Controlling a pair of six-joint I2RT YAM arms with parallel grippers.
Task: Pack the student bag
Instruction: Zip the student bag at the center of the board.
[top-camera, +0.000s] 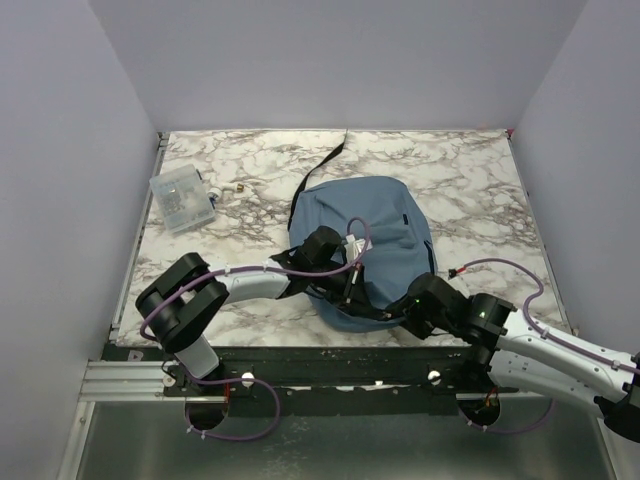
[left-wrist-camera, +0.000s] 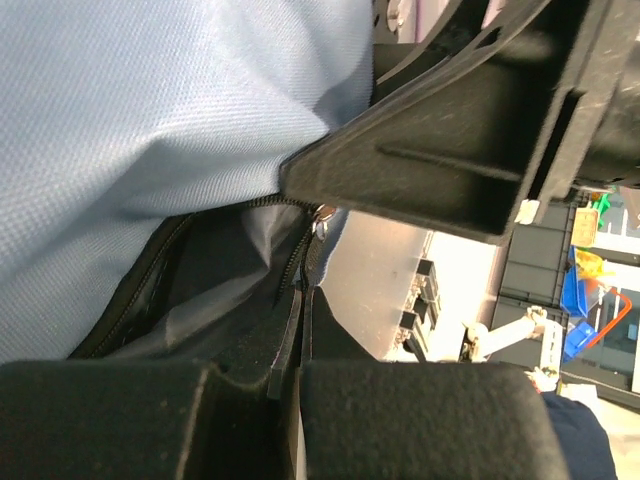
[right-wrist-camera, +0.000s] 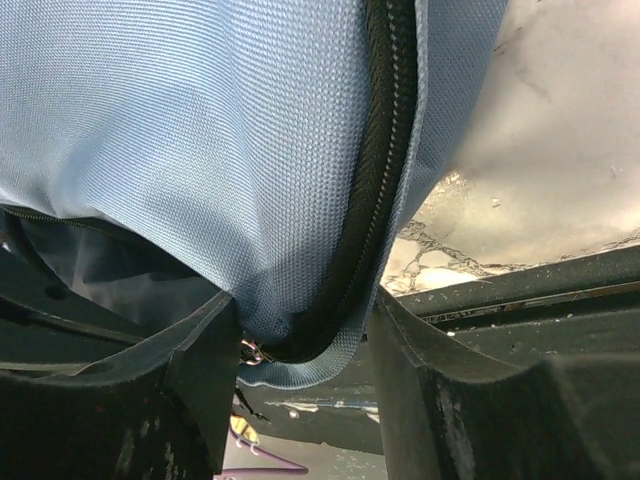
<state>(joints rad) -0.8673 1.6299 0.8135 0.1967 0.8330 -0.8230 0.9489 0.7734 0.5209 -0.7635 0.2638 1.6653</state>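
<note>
Student bag flat on the marble table, close to its near edge and right of centre.
Left gripper is closed, the black zip tape at the bag's gaping opening pinched between its fingers. Right gripper has its fingers spread and grips nothing; they straddle a fold of blue fabric and the closed zipper at the bag's near rim. A black strap trails toward the far edge. A clear plastic box sits well apart, far left.
</note>
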